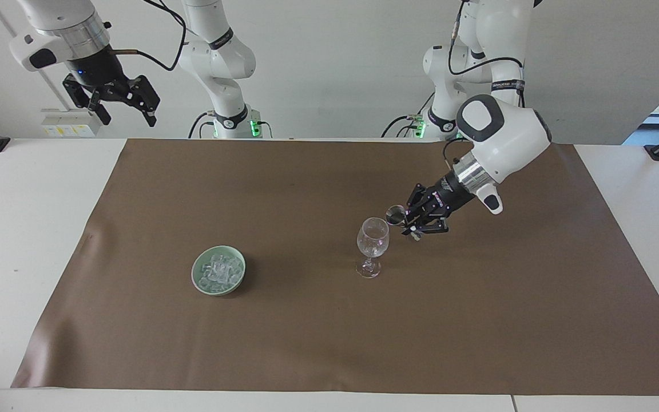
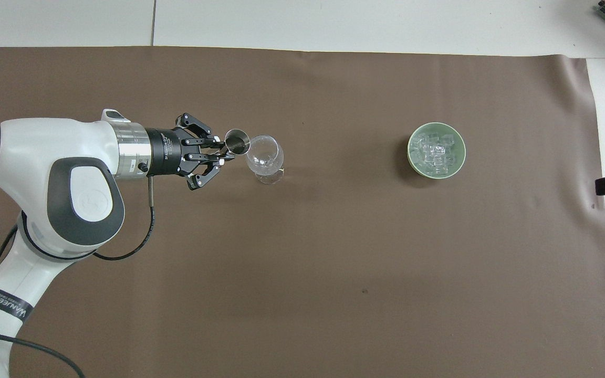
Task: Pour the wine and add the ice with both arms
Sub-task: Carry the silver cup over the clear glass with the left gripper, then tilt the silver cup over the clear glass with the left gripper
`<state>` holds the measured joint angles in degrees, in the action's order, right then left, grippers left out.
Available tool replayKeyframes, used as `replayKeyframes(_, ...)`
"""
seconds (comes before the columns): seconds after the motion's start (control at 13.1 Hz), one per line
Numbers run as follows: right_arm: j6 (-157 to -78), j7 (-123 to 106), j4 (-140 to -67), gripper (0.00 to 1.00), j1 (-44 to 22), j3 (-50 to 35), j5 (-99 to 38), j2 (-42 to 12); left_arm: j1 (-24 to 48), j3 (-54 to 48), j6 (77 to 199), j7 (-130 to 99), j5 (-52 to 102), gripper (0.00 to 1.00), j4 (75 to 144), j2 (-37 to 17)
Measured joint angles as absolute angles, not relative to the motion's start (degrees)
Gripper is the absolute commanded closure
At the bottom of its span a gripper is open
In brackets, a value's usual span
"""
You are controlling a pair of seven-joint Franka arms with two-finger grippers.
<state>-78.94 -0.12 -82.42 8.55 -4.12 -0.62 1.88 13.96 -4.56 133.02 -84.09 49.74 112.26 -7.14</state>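
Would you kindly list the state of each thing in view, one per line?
Left gripper: shut on the metal cup, beside the glass.
Metal cup: held, tilted.
Wine glass: upright.
Green bowl: holds ice.
Right gripper: open, raised, waiting.

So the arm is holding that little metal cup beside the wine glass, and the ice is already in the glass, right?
Not quite. The left gripper does hold the little metal cup beside the wine glass, but the ice lies heaped in the green bowl, as the overhead view shows. The right gripper waits open, raised above the table's edge.
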Motion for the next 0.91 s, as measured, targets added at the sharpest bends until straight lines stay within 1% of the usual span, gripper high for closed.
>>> replayKeyframes(0.91, -78.9, -0.1, -82.4, 0.0, 8.6, -4.1, -0.6, 1.9, 16.1, -4.7, 134.0, -91.5, 39.6, 1.0, 110.6, -6.9)
